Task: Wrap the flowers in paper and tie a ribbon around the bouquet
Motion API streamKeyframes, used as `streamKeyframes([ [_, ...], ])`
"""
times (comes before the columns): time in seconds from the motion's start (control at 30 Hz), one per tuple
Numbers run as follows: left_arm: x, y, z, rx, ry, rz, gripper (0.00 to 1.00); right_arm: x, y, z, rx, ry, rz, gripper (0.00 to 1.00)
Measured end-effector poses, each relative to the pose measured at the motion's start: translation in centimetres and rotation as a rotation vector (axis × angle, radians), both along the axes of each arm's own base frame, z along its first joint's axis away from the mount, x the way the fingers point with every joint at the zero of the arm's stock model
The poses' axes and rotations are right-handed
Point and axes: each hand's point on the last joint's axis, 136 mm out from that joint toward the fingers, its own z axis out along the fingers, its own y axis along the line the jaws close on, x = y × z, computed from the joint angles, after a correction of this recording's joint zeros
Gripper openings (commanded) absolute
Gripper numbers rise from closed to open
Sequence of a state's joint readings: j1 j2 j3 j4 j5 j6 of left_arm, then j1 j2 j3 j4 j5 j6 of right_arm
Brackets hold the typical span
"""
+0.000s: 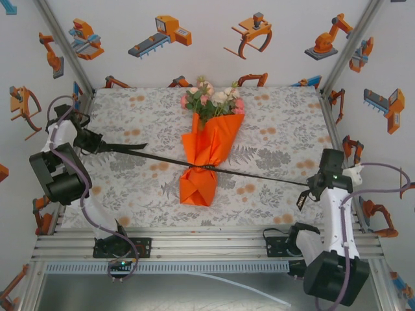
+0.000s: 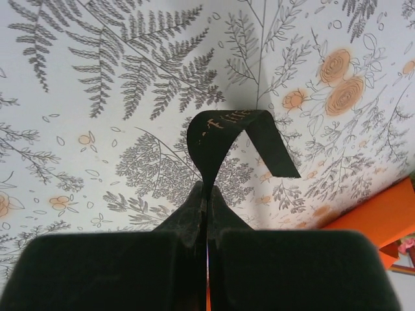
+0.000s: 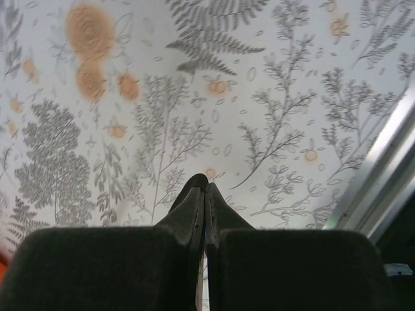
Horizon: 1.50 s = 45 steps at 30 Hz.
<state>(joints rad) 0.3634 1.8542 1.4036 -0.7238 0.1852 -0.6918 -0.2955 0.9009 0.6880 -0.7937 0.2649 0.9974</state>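
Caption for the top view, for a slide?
Left gripper and right gripper hold the ribbon taut around the orange-wrapped bouquet.

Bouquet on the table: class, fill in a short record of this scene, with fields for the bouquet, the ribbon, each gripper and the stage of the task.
bouquet: flowers rising from an orange paper cone, lying mid-table, blooms toward the far edge
ribbon: black, taut, crossing the cone at its pinched waist
left gripper: shut on the ribbon's left end, a loose tail curling past its fingertips
right gripper: shut on the ribbon's right end
stage: paper wrapped; ribbon around the waist; a finished knot cannot be made out
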Motion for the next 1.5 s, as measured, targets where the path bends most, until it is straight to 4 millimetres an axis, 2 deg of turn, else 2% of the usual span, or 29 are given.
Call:
streamKeyframes([
  [0.17,-0.8,0.2,-0.3,-0.023,0.013,0.014,0.00,-1.0,-2.9,-0.2,0.065,0.024,-0.131,0.00],
  [0.33,-3.4,0.7,-0.9,-0.067,0.065,0.059,0.00,-1.9,-6.5,1.1,0.133,-0.038,-0.306,0.00],
  [0.47,-4.7,1.3,-1.4,-0.090,0.091,0.088,0.00,-0.4,-7.9,2.2,0.160,-0.071,-0.324,0.00],
  [0.6,-4.6,1.2,-1.2,-0.103,0.075,0.091,0.00,1.6,-8.2,2.1,0.202,-0.127,-0.302,0.00],
  [0.63,-4.2,0.9,-1.1,-0.101,0.058,0.079,0.09,2.4,-8.1,2.0,0.210,-0.142,-0.278,0.00],
  [0.67,-3.9,0.6,-0.9,-0.093,0.044,0.067,0.19,3.2,-8.1,2.0,0.210,-0.153,-0.252,0.07],
  [0.7,-3.2,0.0,-0.6,-0.076,0.023,0.040,0.28,4.1,-8.0,1.8,0.212,-0.163,-0.223,0.28],
  [0.73,-2.5,-0.6,-0.1,-0.056,-0.004,0.013,0.35,5.0,-7.9,1.6,0.214,-0.173,-0.191,0.43],
  [0.77,-1.8,-1.3,0.3,-0.043,-0.029,-0.008,0.40,5.6,-7.7,1.3,0.217,-0.178,-0.162,0.53],
  [0.8,-1.2,-2.3,0.9,-0.029,-0.059,-0.039,0.45,6.0,-7.4,0.9,0.229,-0.182,-0.142,0.61],
  [0.87,-0.7,-4.3,1.9,-0.014,-0.100,-0.090,0.49,6.2,-6.7,0.2,0.246,-0.180,-0.103,0.67],
  [0.97,-1.0,-7.4,3.2,-0.001,-0.136,-0.163,0.52,6.1,-5.2,0.1,0.260,-0.183,-0.043,0.69],
  [1.1,-2.6,-12.0,4.7,0.004,-0.162,-0.243,0.53,6.2,-2.4,2.1,0.254,-0.247,0.054,0.69],
  [1.17,-4.2,-14.8,4.8,-0.017,-0.159,-0.280,0.53,6.5,0.0,2.9,0.264,-0.288,0.113,0.69],
  [1.27,-7.2,-18.7,3.8,-0.071,-0.119,-0.312,0.55,6.8,6.0,2.4,0.346,-0.304,0.242,0.69],
  [1.33,-9.1,-20.5,2.4,-0.106,-0.065,-0.305,0.57,6.4,10.7,0.9,0.428,-0.265,0.326,0.69],
  [1.4,-10.8,-21.8,0.7,-0.133,0.000,-0.287,0.58,5.4,14.4,-0.7,0.500,-0.209,0.369,0.69],
  [1.5,-12.9,-23.3,-1.7,-0.168,0.085,-0.251,0.61,3.8,18.3,-3.1,0.591,-0.116,0.360,0.71],
])
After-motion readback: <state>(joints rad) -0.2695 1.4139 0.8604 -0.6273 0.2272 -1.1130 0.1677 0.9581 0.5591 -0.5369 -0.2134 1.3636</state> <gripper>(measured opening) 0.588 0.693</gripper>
